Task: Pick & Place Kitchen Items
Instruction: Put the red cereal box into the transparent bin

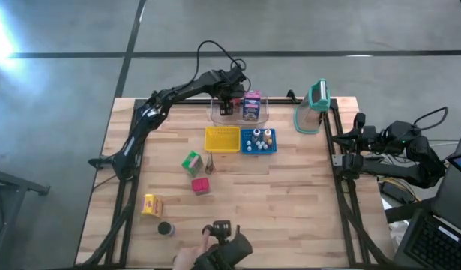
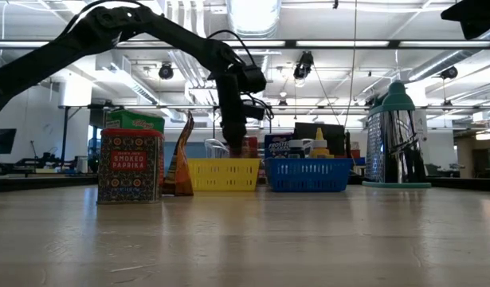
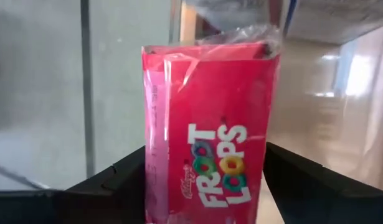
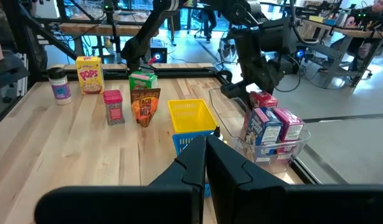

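Note:
A red Froot Loops carton (image 3: 210, 124) stands between the fingers of my left gripper (image 1: 227, 107) at the table's far edge, over a clear bin (image 1: 264, 114). The bin also holds a blue carton (image 4: 261, 132) and a pink one (image 4: 289, 124). The red carton's lower part is hidden behind these, so I cannot tell whether it rests in the bin. A green carton (image 1: 191, 162), a brown pouch (image 1: 211, 163), a red tin (image 1: 201, 185), a yellow carton (image 1: 152, 205) and a small jar (image 1: 166, 229) are on the table. My right gripper (image 4: 205, 155) is shut at the right edge. My left gripper has the red carton pinched between its two fingers, one on the narrow side panel (image 3: 155, 158), the other on the opposite edge (image 3: 261, 158). The fingers slant down from the table's left and lie across the carton. It stands about upright with its printed face toward the wrist.
A yellow basket (image 1: 222, 139) and a blue basket (image 1: 258, 141) with small bottles sit side by side at mid-table. A metal box grater with a teal handle (image 1: 314, 109) stands at the far right. A person's hand (image 1: 187, 257) with a dark device is at the near edge.

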You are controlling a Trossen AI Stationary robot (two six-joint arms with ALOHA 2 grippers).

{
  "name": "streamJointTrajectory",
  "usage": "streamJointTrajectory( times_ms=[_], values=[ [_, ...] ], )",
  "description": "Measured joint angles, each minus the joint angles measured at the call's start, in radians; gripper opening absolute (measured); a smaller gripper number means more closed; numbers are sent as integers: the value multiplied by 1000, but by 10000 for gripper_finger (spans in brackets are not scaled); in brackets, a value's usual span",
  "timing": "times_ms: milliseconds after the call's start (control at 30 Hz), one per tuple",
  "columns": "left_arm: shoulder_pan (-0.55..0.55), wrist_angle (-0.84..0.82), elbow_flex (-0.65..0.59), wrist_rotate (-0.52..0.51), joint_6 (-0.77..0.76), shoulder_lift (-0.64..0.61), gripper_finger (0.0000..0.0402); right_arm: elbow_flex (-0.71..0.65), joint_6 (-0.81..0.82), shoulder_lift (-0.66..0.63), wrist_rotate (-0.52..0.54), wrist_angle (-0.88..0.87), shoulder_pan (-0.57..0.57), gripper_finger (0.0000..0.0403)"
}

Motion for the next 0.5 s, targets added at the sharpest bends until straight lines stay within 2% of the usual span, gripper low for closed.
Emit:
streamJointTrajectory(
  times_ms=[167,367,500],
  values=[
    [0,-15,-5,-57,-5,0,300,0,0,0,0,0,0,8],
    [-6,-17,-2,-60,-4,0,332,0,0,0,0,0,0,8],
    [-15,-17,-1,-60,-1,0,337,0,0,0,0,0,0,8]
  ],
)
